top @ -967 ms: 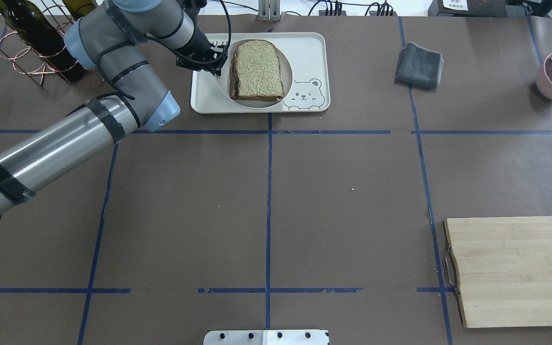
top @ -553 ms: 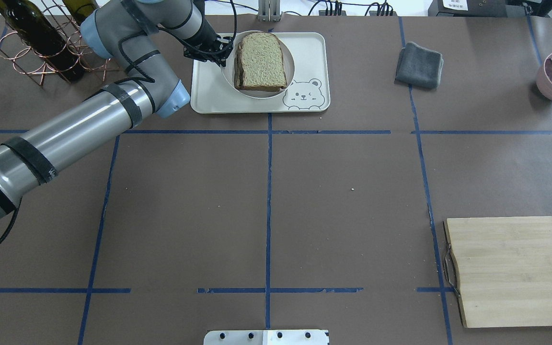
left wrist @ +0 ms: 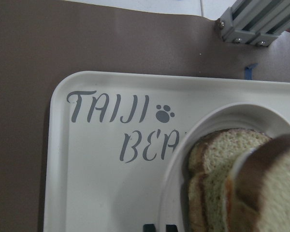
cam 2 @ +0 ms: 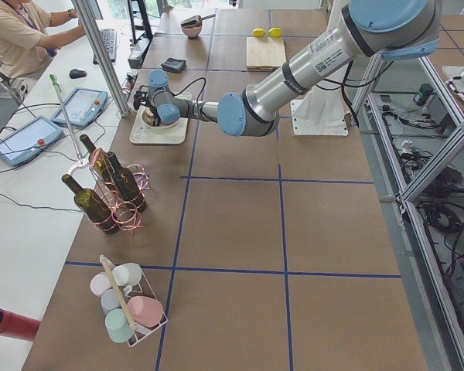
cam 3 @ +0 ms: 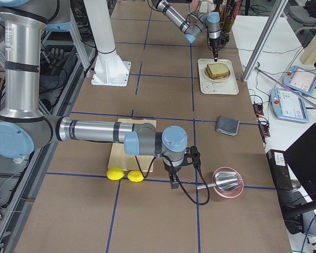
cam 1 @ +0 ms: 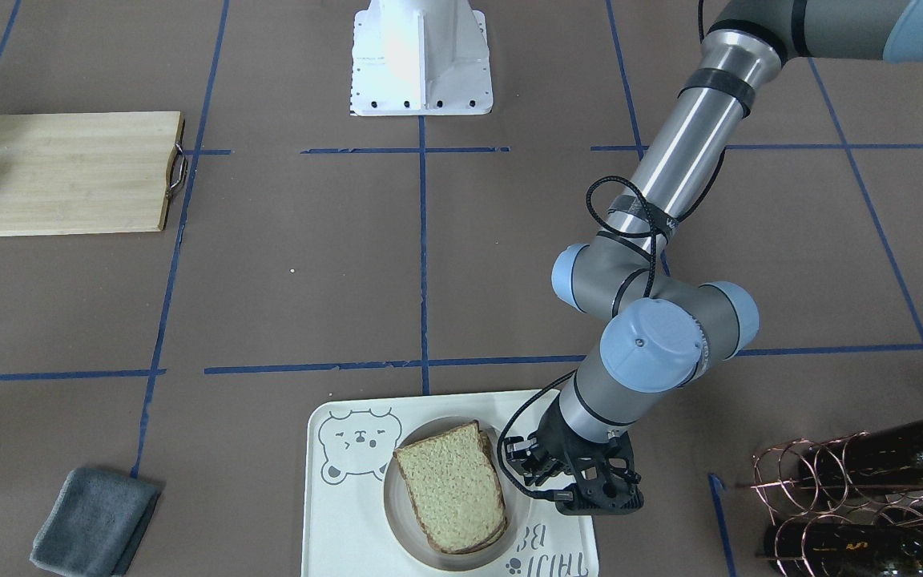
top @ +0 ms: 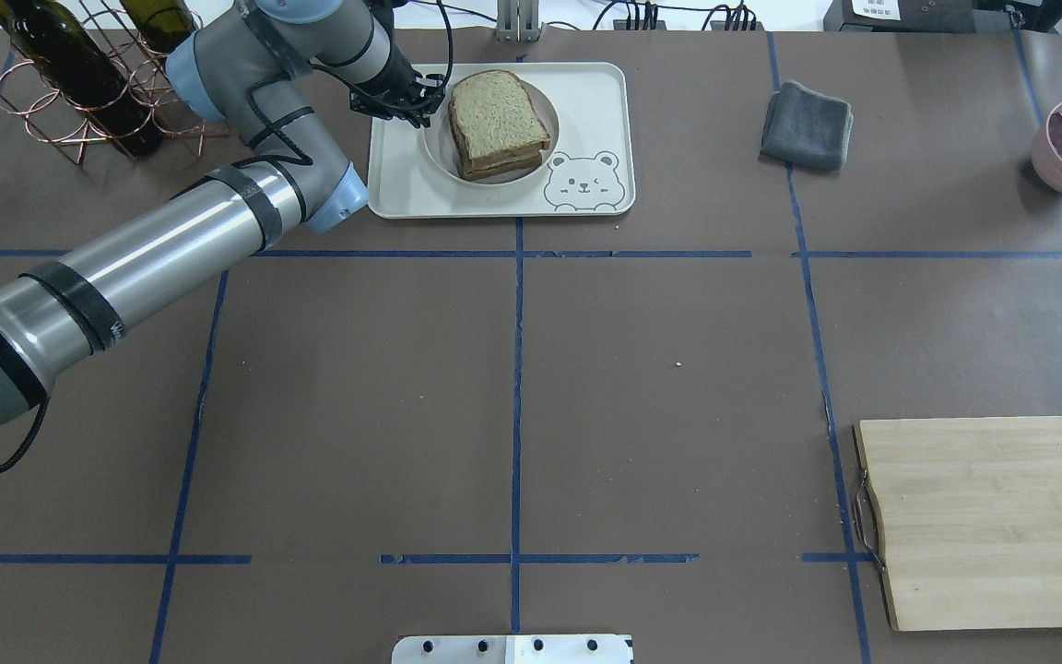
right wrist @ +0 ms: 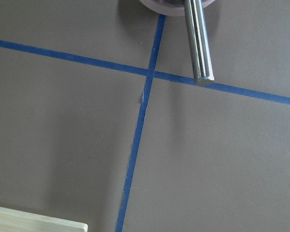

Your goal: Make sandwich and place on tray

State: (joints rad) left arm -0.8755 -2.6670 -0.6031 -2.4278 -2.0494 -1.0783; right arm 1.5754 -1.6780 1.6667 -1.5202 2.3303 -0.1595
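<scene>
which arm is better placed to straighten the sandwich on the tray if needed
Left. The left gripper hangs right beside the sandwich over the tray; the right gripper is far off by the pink bowl.

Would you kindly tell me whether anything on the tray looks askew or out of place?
Only slightly: the sandwich is not squared up, with its lower slice peeking out along the edge away from the bear. It lies on the tray beside the left gripper; nothing looks spilled.

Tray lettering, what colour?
Grey lettering on the cream-white tray, with a grey paw print beside it. It shows best in the left wrist-mounted view.
</scene>
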